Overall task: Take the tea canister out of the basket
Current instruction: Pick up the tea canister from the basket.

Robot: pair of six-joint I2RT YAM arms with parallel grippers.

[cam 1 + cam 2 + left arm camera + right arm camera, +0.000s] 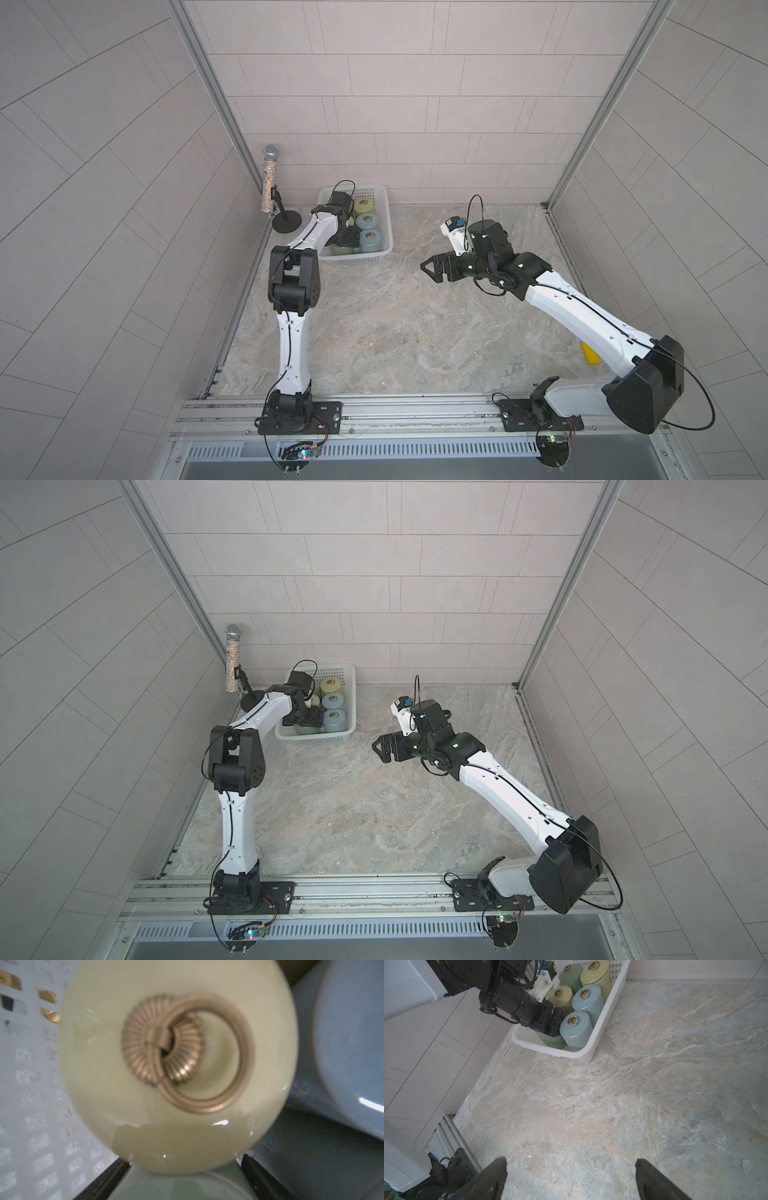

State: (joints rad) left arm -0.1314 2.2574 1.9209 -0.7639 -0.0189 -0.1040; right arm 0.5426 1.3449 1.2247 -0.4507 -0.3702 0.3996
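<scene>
The main risk is a slip. The left gripper [184, 1167] is sunk into the basket [390, 224] at the far left of the table, its jaws spread wide to either side of the green tea canister [554, 1041] in the near-left corner. The pictures do not show whether the pads press on it yet. The canister looks glazed and smooth, so a shallow or off-centre pinch would probably let it slide or tilt. A grip on the lid alone might lift only the lid. The fit is tight. One finger goes down beside the blue canister [576, 1028] on the right, and the yellow canister [104, 1064] stands just behind, so a skewed pull could drag or knock either one. The perforated basket wall [41, 1105] hems in the left side. The basket looks light and nothing holds it down, so a low exit could catch the base on the near rim and tug the whole basket along. A microphone stand [286, 220] stands just left of the basket, close to the left forearm, so swinging leftward is risky. Straight up is free, and the bare table [374, 324] to the right and nearer is open. The right gripper [570, 1160] hangs there with its jaws apart, holding nothing, well clear of the basket.
</scene>
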